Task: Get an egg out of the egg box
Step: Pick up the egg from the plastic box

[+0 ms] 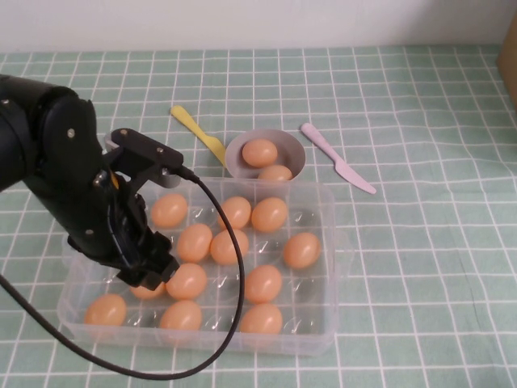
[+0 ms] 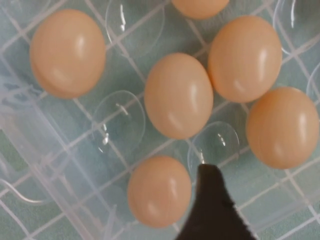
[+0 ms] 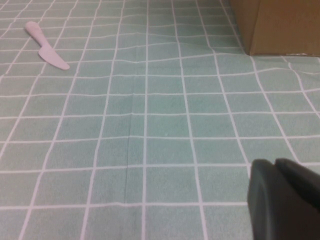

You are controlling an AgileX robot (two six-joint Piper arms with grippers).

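The black left gripper (image 1: 148, 275) hangs well above the near-left dimples of the clear moulded egg box (image 1: 327, 323), jaws apart around nothing, high above a smooth tan egg (image 2: 178, 95). Beyond sits a round grey bowl (image 1: 295, 153). The right gripper (image 3: 285, 200) hovers over checked cloth; it is shut on nothing.

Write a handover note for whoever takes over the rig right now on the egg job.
Left gripper: above the clear plastic rectangular egg box, toward its near left side, over the eggs; none lifted out yet.
Right gripper: well above the bare green checked tablecloth, away from the box.
Things: about twelve smooth orange-tan eggs lie in the box; two more lie in the small mauve-grey round bowl just beyond it.
Left to do: grip one egg and lift it clear of the box.
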